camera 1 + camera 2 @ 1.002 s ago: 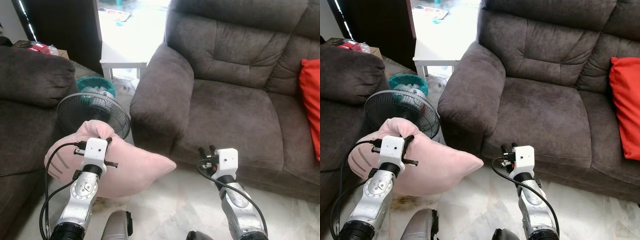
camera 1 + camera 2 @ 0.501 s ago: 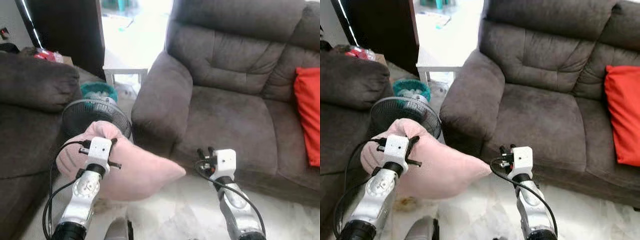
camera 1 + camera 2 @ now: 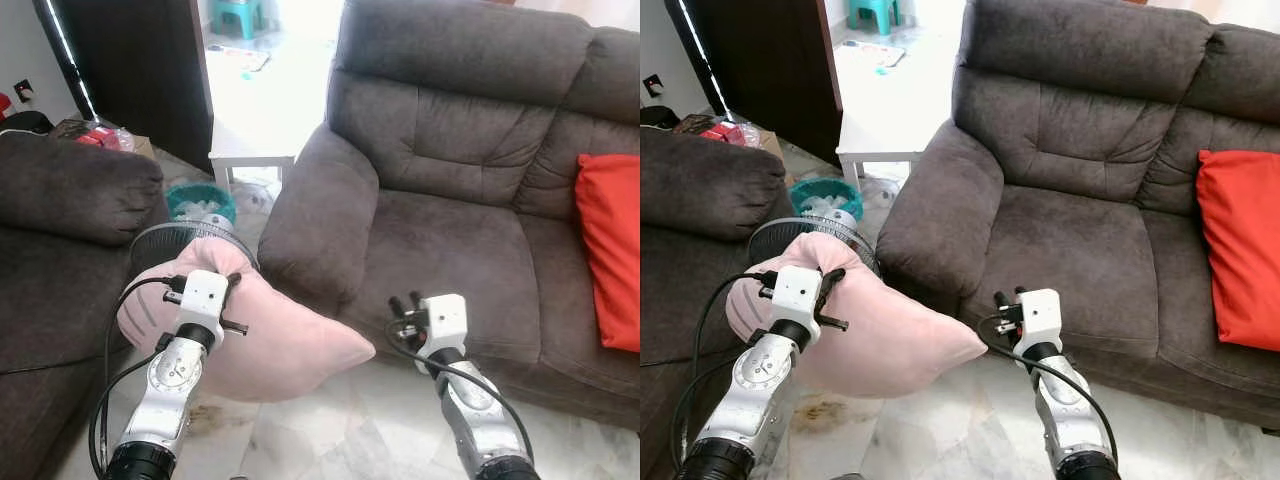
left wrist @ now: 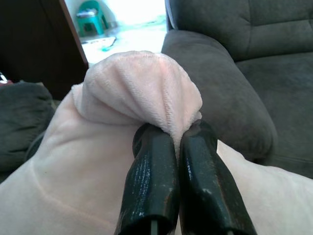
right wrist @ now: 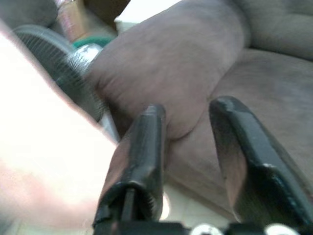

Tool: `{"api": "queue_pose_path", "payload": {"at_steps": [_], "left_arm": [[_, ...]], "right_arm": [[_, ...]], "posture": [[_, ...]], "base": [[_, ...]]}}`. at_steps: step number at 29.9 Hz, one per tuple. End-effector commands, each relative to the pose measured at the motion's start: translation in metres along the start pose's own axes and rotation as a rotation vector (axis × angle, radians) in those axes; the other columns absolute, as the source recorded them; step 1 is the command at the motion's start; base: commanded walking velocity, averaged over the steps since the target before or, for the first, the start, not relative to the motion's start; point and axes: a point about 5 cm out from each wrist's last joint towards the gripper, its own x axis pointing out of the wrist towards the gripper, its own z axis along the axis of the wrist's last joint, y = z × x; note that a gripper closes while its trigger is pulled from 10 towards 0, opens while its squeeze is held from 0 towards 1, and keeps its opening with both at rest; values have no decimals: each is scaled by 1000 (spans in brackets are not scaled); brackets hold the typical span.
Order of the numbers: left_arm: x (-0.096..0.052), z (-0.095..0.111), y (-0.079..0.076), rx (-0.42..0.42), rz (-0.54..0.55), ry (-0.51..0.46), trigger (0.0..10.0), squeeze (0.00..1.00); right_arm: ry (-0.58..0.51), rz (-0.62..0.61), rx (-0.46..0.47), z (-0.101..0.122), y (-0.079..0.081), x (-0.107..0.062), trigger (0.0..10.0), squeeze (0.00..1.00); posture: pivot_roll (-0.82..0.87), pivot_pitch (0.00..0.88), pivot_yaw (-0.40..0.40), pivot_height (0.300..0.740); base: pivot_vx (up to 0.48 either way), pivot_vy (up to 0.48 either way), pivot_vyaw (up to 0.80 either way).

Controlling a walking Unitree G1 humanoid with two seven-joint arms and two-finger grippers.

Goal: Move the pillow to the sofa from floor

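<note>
A pale pink pillow (image 3: 270, 345) hangs off the floor at the lower left, in front of a standing fan. My left gripper (image 3: 224, 284) is shut on a bunched fold at the pillow's top; in the left wrist view the black fingers (image 4: 195, 161) pinch that pink fold (image 4: 142, 88). The pillow's pointed corner (image 3: 975, 352) reaches toward my right gripper (image 3: 1007, 298), which is open and holds nothing, low in front of the sofa seat. The dark brown sofa (image 3: 450, 230) stands ahead and to the right, with its armrest (image 3: 315, 215) close behind the pillow.
A red cushion (image 3: 607, 260) leans at the sofa's right end. A second dark sofa (image 3: 70, 200) stands on the left. The black fan (image 3: 170, 245), a teal basket (image 3: 200, 200) and a white side table (image 3: 250, 150) fill the gap between sofas. Pale marble floor (image 3: 330, 440) lies below.
The view has tilted up and shifted. The pillow, held by my left gripper, has risen a little and come nearer the sofa armrest. The right gripper stays open.
</note>
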Motion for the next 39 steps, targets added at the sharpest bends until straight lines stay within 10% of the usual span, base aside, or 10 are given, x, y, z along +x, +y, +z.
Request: {"api": "queue_pose_path", "payload": {"at_steps": [1,17,18,20,21,35,38,39], "left_arm": [[7,28,1,-12,-12,-122,10000,0],[11,27,-15,-4,-160,-96,10000,0],[12,30,-16,8,-177,-108,10000,0],[13,32,-17,14,-182,-114,10000,0],[13,35,-18,23,-202,-123,10000,0],[16,44,-31,37,-293,-150,10000,0],[17,46,-34,40,-318,-153,10000,0],[17,47,-35,42,-333,-153,10000,0]], "right_arm": [[49,79,-70,-1,0,1,10000,0],[403,444,-392,-36,-15,-25,10000,0],[416,457,-405,-40,-13,-27,10000,569],[419,459,-408,-41,-12,-27,10000,569],[429,468,-376,-42,-10,-28,10000,1000],[520,439,-509,-55,-9,-27,10000,1000],[537,427,-530,-59,-8,-27,10000,565],[547,418,-521,-61,-7,-28,10000,153]], "posture": [[176,7,-95,740],[146,0,-81,740],[147,0,-81,740],[147,0,-81,740],[146,0,-80,740],[143,0,-73,740],[144,0,-70,740],[144,0,-70,740]], "base": [[0,0,0],[0,0,0],[0,0,0],[0,0,0],[0,0,0],[0,0,0],[0,0,0],[0,0,0]]}}
